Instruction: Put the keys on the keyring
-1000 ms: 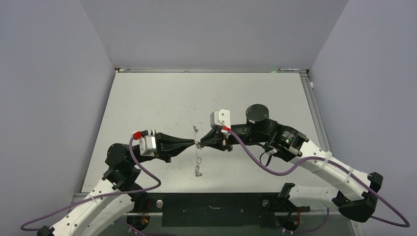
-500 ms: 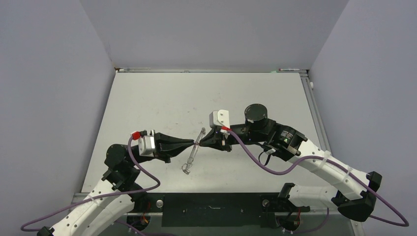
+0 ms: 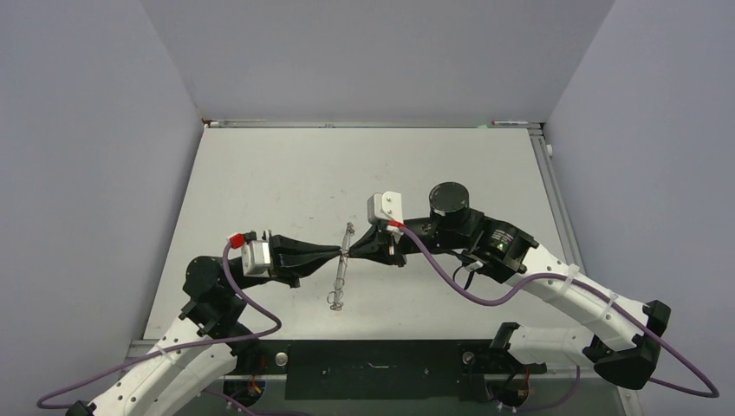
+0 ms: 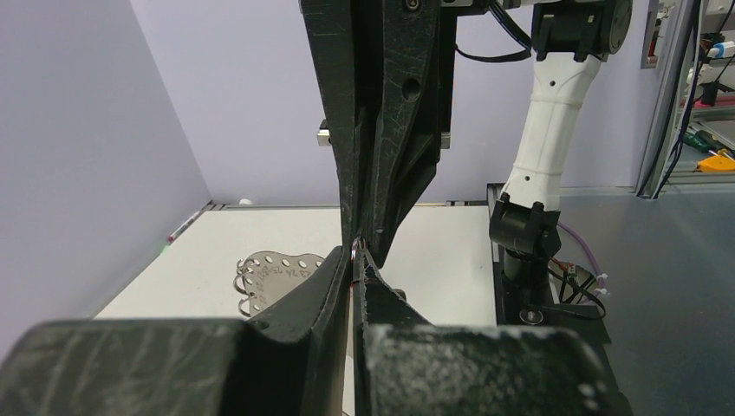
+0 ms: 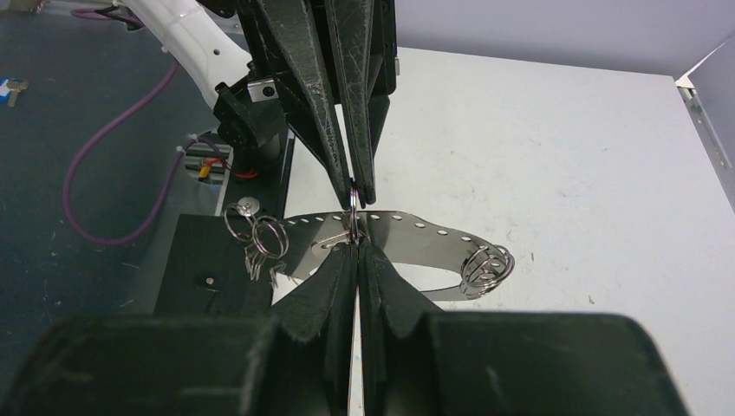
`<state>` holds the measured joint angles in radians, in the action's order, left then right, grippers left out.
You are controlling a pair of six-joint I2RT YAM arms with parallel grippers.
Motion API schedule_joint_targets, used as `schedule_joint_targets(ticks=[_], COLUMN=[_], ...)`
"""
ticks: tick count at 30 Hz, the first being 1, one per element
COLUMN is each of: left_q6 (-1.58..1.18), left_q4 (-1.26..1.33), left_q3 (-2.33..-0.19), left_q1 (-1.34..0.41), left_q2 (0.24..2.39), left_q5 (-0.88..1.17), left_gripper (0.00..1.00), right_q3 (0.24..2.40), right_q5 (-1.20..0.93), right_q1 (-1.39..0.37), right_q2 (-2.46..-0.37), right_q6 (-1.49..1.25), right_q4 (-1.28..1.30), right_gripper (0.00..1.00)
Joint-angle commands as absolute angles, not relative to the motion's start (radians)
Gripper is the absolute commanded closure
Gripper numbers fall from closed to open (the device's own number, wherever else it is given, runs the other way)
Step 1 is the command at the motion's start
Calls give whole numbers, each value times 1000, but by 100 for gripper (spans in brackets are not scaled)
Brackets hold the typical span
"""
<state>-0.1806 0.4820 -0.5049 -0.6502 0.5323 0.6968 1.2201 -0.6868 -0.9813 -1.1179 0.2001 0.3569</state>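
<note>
The keyring is a thin, holed silver plate, seen edge-on from above as a slanted line above the table. My left gripper and right gripper meet tip to tip at its rim, both shut. In the right wrist view the keyring is a holed silver band with small loops bunched at each end. My right gripper pinches a small loop at its rim. In the left wrist view my left gripper is shut on a small silver loop, with the keyring behind the left finger. The keys are hidden.
The white table is walled by lilac panels at the left, back and right. A black base plate lies along the near edge between the arm mounts. The right arm's base stands beyond the fingertips in the left wrist view.
The right gripper has closed on the keyring. The plate has swung from hanging straight down to a slant, its lower end now further left. Both grippers have shifted slightly left.
</note>
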Motion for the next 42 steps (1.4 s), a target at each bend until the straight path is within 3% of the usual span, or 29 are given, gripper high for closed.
schedule_joint_targets(ticks=[1, 5, 11, 16, 42], left_q6=[-198, -198, -193, -192, -192], left_q4=[560, 560, 555, 553, 551], left_q3=[-514, -514, -515, -515, -515], left_q1=[-643, -643, -643, -643, -642], left_q2=[523, 525, 524, 525, 521], left_q5=[698, 697, 696, 694, 690], left_gripper=[100, 100, 100, 100, 100], right_q3=[1214, 1221, 1230, 1241, 1203], right_q5=[-721, -723, -713, -716, -730], right_q1=[-979, -981, -980, -981, -981], right_q2=[-1137, -1148, -1127, -1108, -1134], right_q6=[189, 179, 179, 177, 157], right_q4=[286, 284, 285, 281, 223], right_gripper=[95, 92, 72, 64, 76])
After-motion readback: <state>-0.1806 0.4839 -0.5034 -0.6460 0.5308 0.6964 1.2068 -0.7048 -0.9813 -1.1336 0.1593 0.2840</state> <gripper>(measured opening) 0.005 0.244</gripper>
